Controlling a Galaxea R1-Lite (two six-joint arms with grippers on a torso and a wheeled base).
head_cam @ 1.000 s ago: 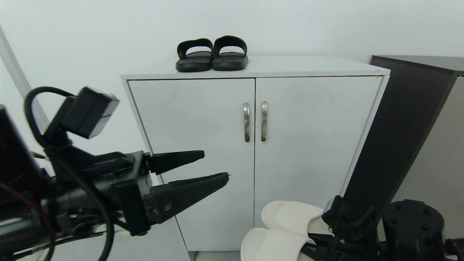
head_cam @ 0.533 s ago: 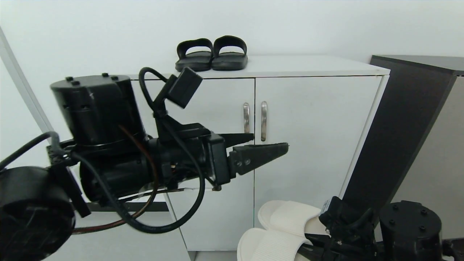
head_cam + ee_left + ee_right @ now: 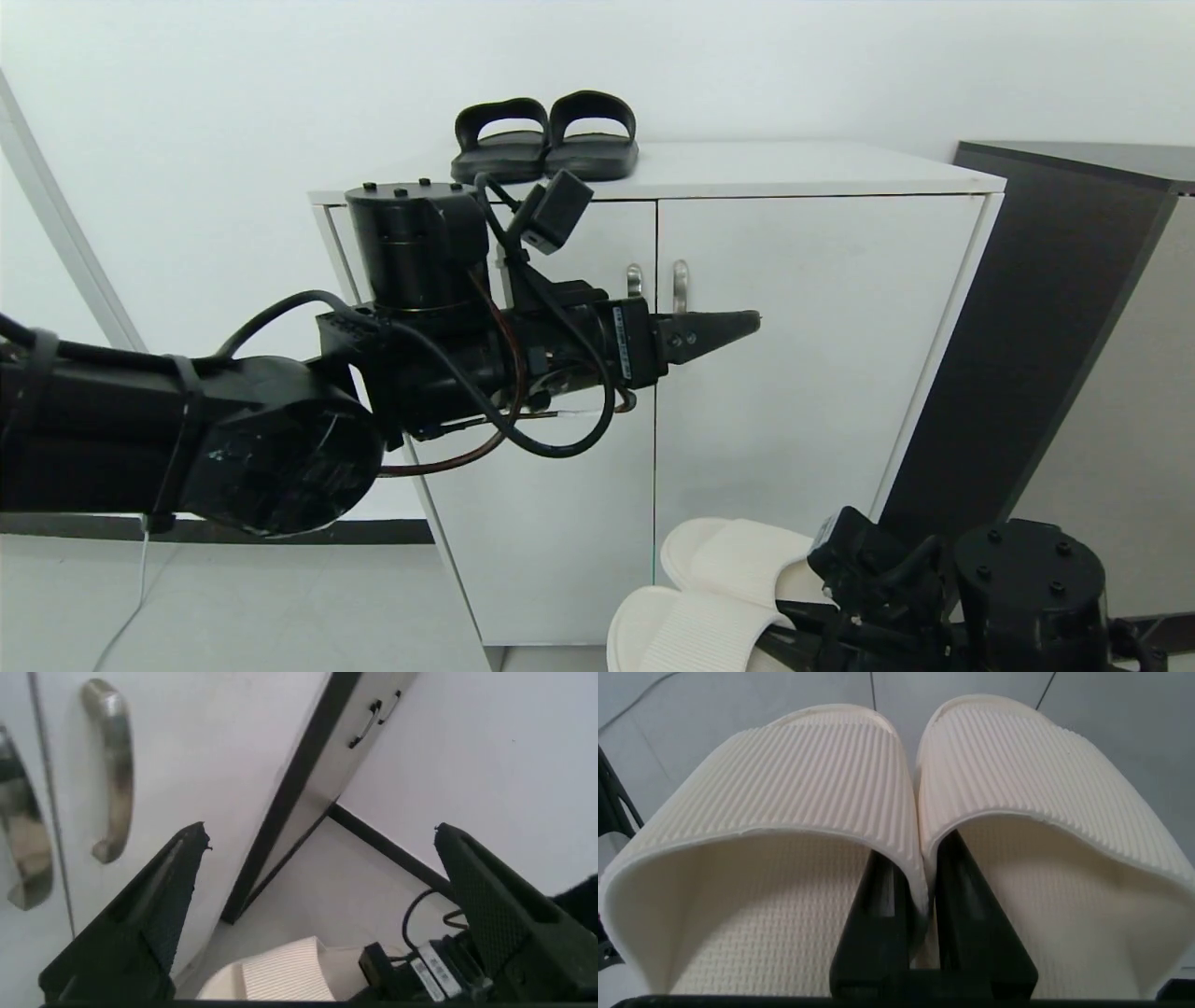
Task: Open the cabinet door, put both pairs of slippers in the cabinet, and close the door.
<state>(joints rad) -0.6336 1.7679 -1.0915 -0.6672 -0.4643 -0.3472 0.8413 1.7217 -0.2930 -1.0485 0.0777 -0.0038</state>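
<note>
The white cabinet (image 3: 803, 392) has both doors shut, with two metal handles (image 3: 680, 280) at the middle seam. A black pair of slippers (image 3: 546, 140) sits on its top. My left gripper (image 3: 738, 327) is open at handle height, just in front of the handles. In the left wrist view the left gripper (image 3: 322, 835) has its fingers spread wide, and a handle (image 3: 107, 775) stands beside one finger. Low at the cabinet's foot, my right gripper (image 3: 840, 579) is shut on the white pair of slippers (image 3: 719, 588). The right gripper (image 3: 920, 859) pinches the inner walls of the white slippers (image 3: 785, 793) together.
A tall dark grey cabinet (image 3: 1055, 355) stands close on the right of the white one. A white wall runs behind both. Pale tiled floor (image 3: 280, 607) lies open to the left of the cabinet.
My left arm has stretched forward, taking the open gripper from the left to the door handles. The right gripper with the white slippers has barely moved.
</note>
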